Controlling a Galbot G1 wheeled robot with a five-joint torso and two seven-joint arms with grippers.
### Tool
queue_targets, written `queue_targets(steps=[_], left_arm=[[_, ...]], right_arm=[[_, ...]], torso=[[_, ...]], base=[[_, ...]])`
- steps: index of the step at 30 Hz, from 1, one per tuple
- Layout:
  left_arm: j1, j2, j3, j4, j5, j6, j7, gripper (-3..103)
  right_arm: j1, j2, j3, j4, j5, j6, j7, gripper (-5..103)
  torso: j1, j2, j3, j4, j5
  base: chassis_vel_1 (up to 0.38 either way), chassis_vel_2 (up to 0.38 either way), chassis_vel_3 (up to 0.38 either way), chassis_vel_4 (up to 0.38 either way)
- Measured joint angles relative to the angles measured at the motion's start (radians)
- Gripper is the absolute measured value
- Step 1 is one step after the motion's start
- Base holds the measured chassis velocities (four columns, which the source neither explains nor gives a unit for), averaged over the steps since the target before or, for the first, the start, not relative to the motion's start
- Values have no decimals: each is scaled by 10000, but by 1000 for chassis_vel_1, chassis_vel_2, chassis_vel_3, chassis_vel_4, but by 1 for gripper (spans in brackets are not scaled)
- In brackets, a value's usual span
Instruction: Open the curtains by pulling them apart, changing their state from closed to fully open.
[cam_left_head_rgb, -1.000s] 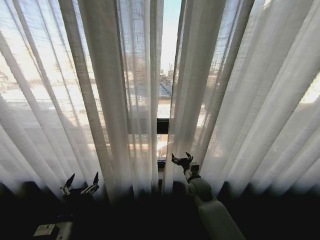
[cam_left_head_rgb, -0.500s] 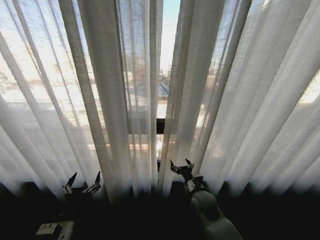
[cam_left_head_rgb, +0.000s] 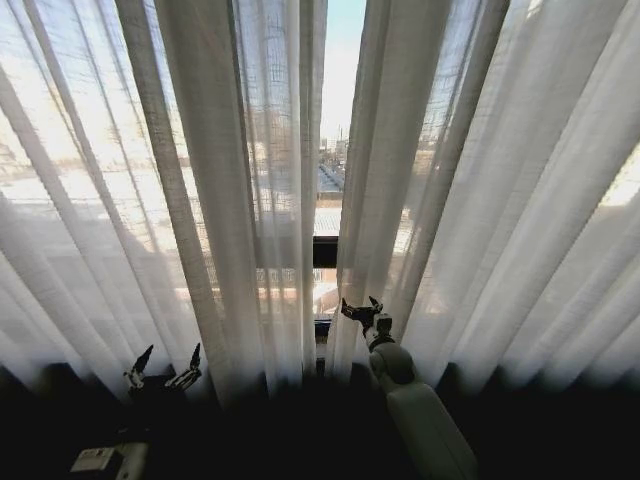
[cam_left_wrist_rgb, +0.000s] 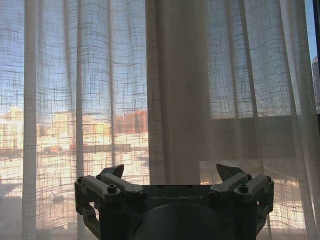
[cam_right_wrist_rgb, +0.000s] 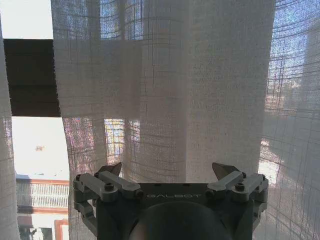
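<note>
Sheer white-cream curtains, vertical pleats, woven grid.

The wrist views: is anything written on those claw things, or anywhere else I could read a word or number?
"GALBOT": embossed on the dark body of the left gripper, just below its open jaws, in the left wrist view.
"GALBOT": the same word on the body of the right gripper, in the right wrist view.
The curtains carry no text, and no other lettering can be read.
</note>
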Motion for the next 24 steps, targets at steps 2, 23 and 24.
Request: queue_targets(steps=[2,23,24], left_arm=[[22,-11,-14,-17,2,0,0,100],[69,-31,-4,-54,-46,-62,-16,100],[81,-32,-4,-49,-47,-98,-17,100]], right_arm=[[159,-21,68,-139,-1,10,-6,95],[204,9,205,-105,5,226,70,18],[200,4,207,-90,8,226,76,18]], torso=[[0,0,0,-1,-1],[0,0,-1,-1,0],[0,0,-1,-1,-1]], base=[[0,0,0,0],[0,0,0,0],[0,0,0,0]])
